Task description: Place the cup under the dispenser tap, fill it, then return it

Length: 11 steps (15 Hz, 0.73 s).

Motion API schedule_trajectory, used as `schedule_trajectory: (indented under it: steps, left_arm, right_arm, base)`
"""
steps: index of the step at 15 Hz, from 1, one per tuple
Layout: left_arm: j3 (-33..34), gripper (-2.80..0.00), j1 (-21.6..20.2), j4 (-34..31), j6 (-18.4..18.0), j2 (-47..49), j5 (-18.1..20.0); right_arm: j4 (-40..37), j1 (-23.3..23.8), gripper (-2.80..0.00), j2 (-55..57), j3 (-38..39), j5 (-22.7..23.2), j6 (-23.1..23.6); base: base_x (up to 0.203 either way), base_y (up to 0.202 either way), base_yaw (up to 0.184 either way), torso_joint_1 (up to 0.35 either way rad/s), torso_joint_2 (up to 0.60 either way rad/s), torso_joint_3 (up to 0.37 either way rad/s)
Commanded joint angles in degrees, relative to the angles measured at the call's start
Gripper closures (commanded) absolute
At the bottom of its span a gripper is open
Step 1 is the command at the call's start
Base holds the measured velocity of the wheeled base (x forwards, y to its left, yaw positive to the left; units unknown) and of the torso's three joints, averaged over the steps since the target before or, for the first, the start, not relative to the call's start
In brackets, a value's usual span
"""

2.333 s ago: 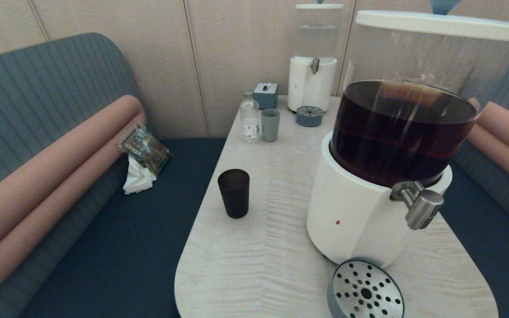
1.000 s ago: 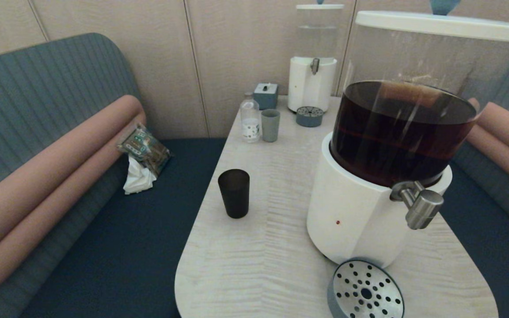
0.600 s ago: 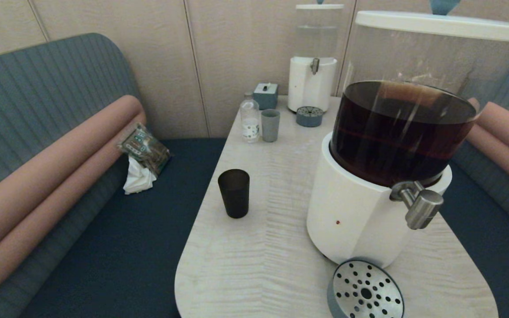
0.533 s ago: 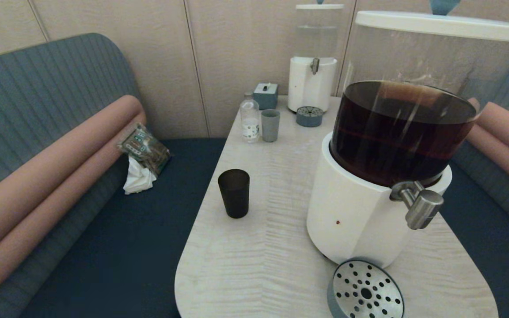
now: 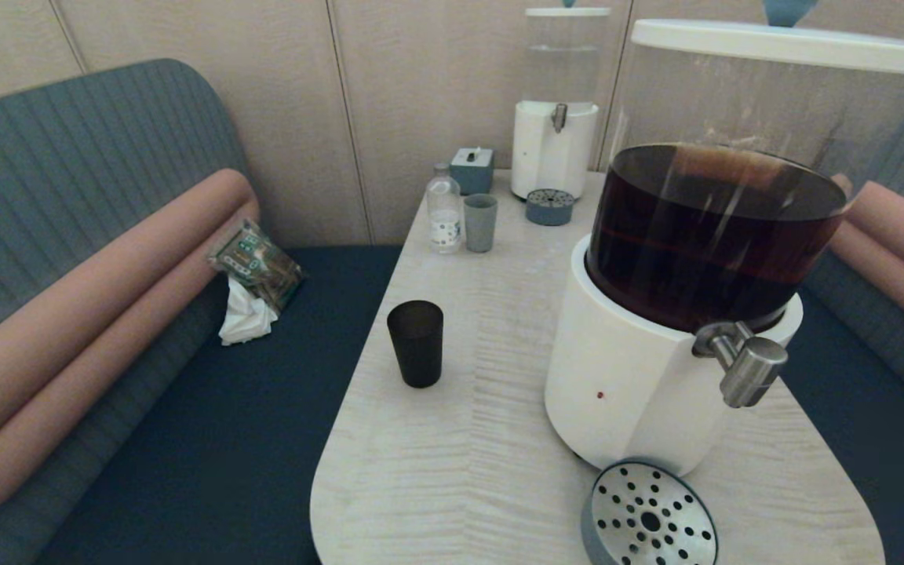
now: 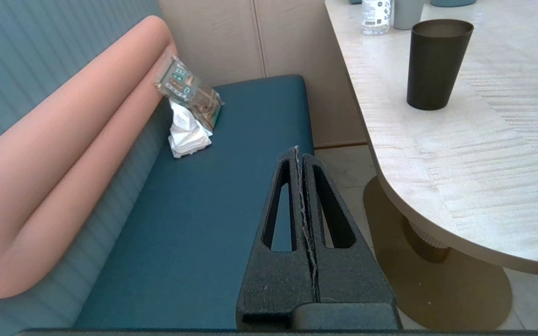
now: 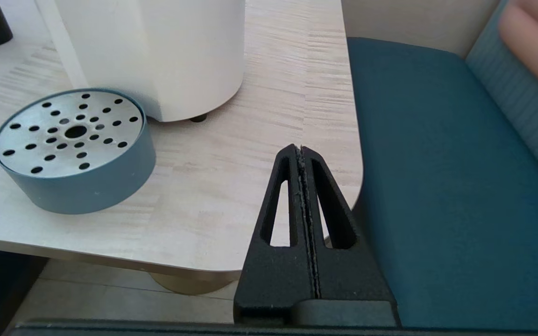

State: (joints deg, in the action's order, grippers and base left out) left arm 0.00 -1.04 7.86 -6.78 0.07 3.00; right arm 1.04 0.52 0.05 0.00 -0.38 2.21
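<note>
The black cup [image 5: 416, 343] [image 6: 437, 63] stands upright on the left part of the pale wooden table [image 5: 483, 439]. To its right is the big white-based dispenser [image 5: 656, 377] of dark brown liquid, its steel tap [image 5: 746, 365] jutting out above the perforated drip tray [image 5: 648, 514] [image 7: 70, 147]. My left gripper [image 6: 299, 151] is shut and empty, held low over the blue bench off the table's left side, well short of the cup. My right gripper [image 7: 298, 149] is shut and empty near the table's front right corner. Neither gripper shows in the head view.
At the table's far end stand a small clear bottle [image 5: 443, 209], a grey-green cup [image 5: 480, 222], a blue box [image 5: 472, 169] and a clear-liquid dispenser [image 5: 555, 118] with its own drip tray [image 5: 550, 207]. A snack packet and tissue [image 5: 252, 278] lie on the left bench.
</note>
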Motion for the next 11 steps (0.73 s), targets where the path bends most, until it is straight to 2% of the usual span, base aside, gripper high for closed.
schedule_trajectory:
  steps: [1,11]
  left_arm:
    - [2.3,0.00,0.0,0.1,0.1,0.0,0.0]
    - [2.3,0.00,0.0,0.0,-0.2,0.0,0.1]
  right_arm:
    - [0.1,0.0,0.00,0.0,0.3,-0.1,0.1]
    - [0.1,0.0,0.00,0.0,0.3,-0.1,-0.3]
  base:
    - [0.000,0.000,0.000,0.000,0.00,0.000]
    - [0.000,0.000,0.000,0.000,0.00,0.000]
